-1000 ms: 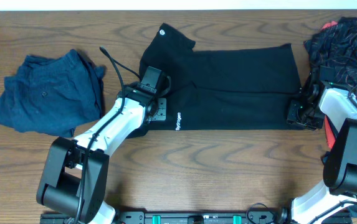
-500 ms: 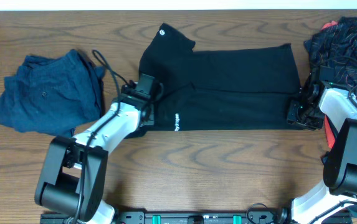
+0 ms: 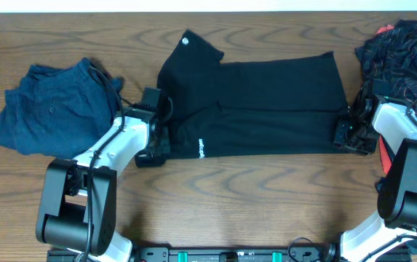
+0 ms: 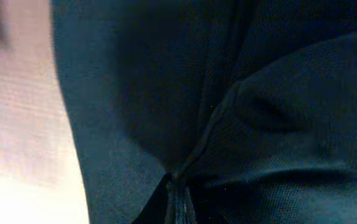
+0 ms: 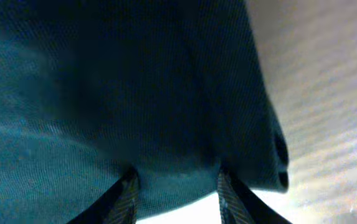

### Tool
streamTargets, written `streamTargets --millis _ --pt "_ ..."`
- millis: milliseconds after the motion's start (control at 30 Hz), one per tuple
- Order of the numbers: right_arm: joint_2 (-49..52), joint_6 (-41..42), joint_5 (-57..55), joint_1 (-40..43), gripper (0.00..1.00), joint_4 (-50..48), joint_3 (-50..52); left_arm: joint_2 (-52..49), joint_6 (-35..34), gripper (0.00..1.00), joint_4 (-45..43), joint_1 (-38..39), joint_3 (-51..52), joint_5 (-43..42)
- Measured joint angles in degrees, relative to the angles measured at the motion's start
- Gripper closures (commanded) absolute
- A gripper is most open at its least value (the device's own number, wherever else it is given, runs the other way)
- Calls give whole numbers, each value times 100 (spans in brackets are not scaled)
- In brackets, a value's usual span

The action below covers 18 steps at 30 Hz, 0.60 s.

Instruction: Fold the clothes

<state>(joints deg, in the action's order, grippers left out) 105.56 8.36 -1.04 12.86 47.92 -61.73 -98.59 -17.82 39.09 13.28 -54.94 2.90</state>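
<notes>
Pinching the black short-sleeved shirt (image 3: 266, 102) by its edge, the left gripper (image 3: 152, 144) clamps puckered fabric, seemingly to hold it flat toward the right gripper (image 3: 342, 134) at the opposite hem, whose fingers (image 5: 123, 194) straddle cloth, grip unclear

The black shirt (image 3: 281, 102) bears small white lettering (image 3: 200, 148) just beside the left gripper's (image 3: 161, 140) jaws, too small to read.
</notes>
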Motion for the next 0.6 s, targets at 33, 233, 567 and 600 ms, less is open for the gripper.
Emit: streamTargets --millis 33,233,567,600 --pt "0 17 2 0 62 94 0 0 0 93 210 0 2 -37" --pt "2 234 -181 4 62 817 50 0 0 94 1069 0 9 -59" --pt "2 920 -857 160 64 1451 116 0 -2 94 1989 0 11 -57" --pt "-4 949 -883 160 64 1412 116 0 0 94 1985 0 11 -57"
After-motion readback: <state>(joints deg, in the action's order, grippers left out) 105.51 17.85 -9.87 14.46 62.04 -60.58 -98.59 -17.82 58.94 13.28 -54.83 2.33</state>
